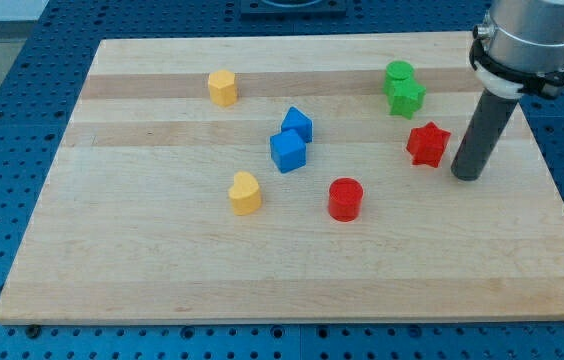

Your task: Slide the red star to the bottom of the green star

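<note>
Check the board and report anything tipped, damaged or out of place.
Nothing stands out. All blocks sit flat on the wooden board. The red star lies just below the green star, and my tip stands right of the red star.

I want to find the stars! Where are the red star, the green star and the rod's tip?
Red star-shaped block (428, 143), camera view: middle of its top face.
Green star-shaped block (405, 97), camera view: middle of its top face.
My tip (465, 175), camera view: the dark rod's very end, just right of the red star.
</note>
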Robot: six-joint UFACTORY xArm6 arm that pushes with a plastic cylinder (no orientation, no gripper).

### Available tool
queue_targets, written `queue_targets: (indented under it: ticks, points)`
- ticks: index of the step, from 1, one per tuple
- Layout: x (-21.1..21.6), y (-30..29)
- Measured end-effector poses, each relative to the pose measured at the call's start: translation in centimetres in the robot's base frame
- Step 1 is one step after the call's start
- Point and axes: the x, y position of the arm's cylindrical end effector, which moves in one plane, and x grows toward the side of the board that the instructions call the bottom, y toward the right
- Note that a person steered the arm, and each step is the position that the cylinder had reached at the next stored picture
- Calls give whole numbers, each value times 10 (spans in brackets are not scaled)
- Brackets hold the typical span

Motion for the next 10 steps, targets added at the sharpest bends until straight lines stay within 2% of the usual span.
queue_targets:
  ticks: [2, 10]
  points:
    - [-16, -10]
    - [-19, -77]
